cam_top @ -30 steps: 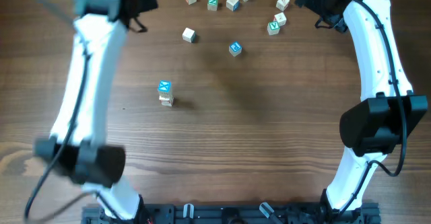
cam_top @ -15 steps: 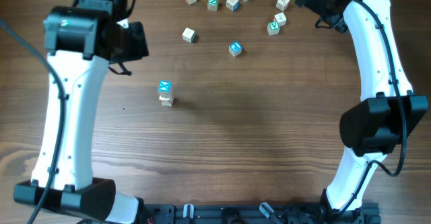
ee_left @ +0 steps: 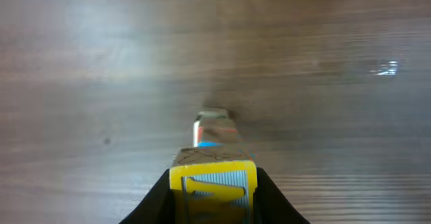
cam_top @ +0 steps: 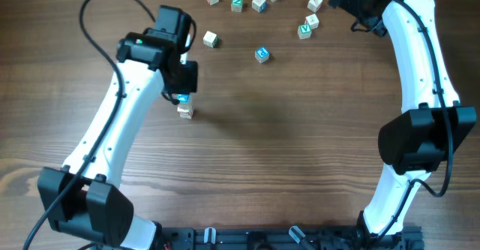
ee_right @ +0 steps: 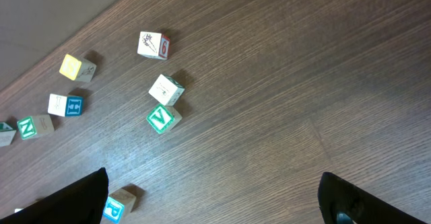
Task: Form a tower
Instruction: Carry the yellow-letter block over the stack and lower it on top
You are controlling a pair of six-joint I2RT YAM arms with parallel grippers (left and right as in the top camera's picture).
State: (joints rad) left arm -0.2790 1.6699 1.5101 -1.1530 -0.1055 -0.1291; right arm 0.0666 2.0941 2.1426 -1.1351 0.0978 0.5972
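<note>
Hanging directly over the tower [cam_top: 185, 111], a short stack of small wooden letter cubes with a white, red-marked cube low down and a blue-faced one above it, the left gripper [ee_left: 213, 190] is closed narrowly on a pale yellow-framed wooden letter cube [ee_left: 213, 182]. That cube is held square and centred above the tower, presumably so it lands flush and does not tip the stack. It does not yet touch the tower's top. The right gripper [ee_right: 212, 194] stands wide and empty, well away to the far right of the tower, probably parked to keep clear. Loose wooden letter cubes [cam_top: 262, 53] lie scattered beyond the tower on the dark brown wooden table [cam_top: 285, 152], likely stock for later layers.
</note>
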